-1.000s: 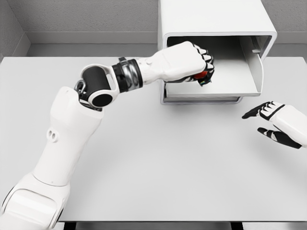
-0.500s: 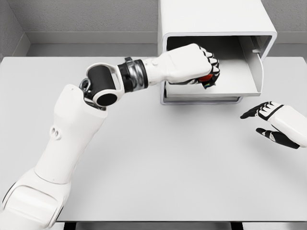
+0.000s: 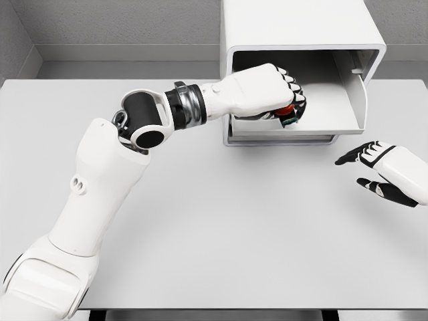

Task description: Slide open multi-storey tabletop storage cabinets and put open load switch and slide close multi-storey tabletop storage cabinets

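The load switch [image 3: 289, 112] sits inside my left hand [image 3: 267, 90], wrapped by curled fingers so that only a red patch and a dark corner with a green fleck show below my knuckles. It hangs just over the front part of the pulled-out drawer [image 3: 328, 110], low above the drawer floor; whether it touches that floor I cannot tell. So the thing to be placed lies under and slightly right of my palm, and the open space runs on to the right and deeper into the cabinet [image 3: 294, 27]. I judge the next step to be a short lowering and letting go, with care that my knuckles stay clear of the cabinet's upper edge. Its long axis is hidden by my grip.

My left arm reaches in from the left across the desk [image 3: 234, 227]. My right hand [image 3: 378, 170] hovers near the desk's right edge, fingers loosely spread, holding nothing, well apart from the drawer.
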